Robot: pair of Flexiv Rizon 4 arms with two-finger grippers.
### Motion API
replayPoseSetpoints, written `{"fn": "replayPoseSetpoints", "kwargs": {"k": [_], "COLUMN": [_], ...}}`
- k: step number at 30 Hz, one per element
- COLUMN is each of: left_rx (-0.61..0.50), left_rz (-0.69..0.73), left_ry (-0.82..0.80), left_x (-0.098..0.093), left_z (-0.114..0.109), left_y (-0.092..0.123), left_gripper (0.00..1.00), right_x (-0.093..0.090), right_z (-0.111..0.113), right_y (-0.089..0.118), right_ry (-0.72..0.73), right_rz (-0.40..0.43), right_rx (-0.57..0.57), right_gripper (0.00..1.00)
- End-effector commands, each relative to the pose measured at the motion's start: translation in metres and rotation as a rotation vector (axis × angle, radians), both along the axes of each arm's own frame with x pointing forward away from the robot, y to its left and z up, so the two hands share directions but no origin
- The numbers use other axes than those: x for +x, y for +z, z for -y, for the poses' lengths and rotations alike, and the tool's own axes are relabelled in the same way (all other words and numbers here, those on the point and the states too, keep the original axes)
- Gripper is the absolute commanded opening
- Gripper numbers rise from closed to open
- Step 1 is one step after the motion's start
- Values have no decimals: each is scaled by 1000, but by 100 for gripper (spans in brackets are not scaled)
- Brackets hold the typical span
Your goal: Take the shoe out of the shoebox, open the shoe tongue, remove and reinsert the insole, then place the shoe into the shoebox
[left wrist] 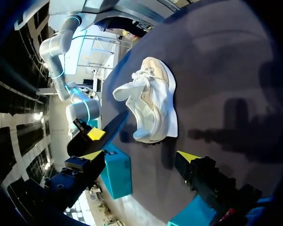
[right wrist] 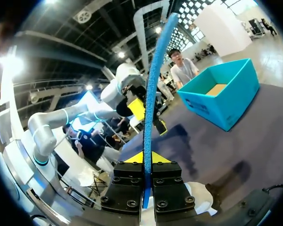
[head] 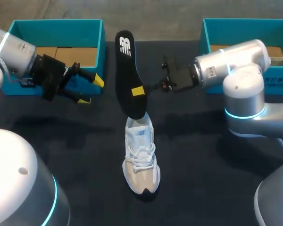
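Our right gripper (head: 139, 91), pinching the insole (head: 126, 66), holds it in line with the shoe (head: 141, 162), near end seemingly over its opening; our left gripper (head: 90, 90) hangs open, farther off.

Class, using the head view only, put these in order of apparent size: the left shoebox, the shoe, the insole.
1. left shoebox, clearly largest.
2 and 3. shoe and insole look about alike. The right gripper holds the insole raised, nearer the camera, so I leave them unranked.
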State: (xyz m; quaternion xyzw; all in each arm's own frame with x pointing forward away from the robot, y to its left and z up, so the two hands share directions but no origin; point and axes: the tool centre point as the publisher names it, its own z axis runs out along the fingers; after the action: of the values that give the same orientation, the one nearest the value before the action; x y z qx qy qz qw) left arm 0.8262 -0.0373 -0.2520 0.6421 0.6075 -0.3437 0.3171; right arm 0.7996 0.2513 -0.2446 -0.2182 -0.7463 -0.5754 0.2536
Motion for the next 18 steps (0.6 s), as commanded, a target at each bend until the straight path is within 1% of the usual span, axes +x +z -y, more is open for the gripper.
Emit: {"fn": "replayPoseSetpoints", "kwargs": {"k": [1,6,18], "left_rx": [3,3,9], "left_rz": [-8,-8,-70], "left_ry": [-13,-13,-53], "left_x": [5,5,12], "left_z": [1,1,21], "left_y": [0,0,-31], "left_gripper": [100,100,100], "right_x": [0,0,10], "right_z": [-3,-3,12], "right_y": [0,0,-11], "right_ry": [0,0,-25], "right_rz": [0,0,53], "right_rx": [-3,-3,6], "right_gripper": [0,0,0]}}
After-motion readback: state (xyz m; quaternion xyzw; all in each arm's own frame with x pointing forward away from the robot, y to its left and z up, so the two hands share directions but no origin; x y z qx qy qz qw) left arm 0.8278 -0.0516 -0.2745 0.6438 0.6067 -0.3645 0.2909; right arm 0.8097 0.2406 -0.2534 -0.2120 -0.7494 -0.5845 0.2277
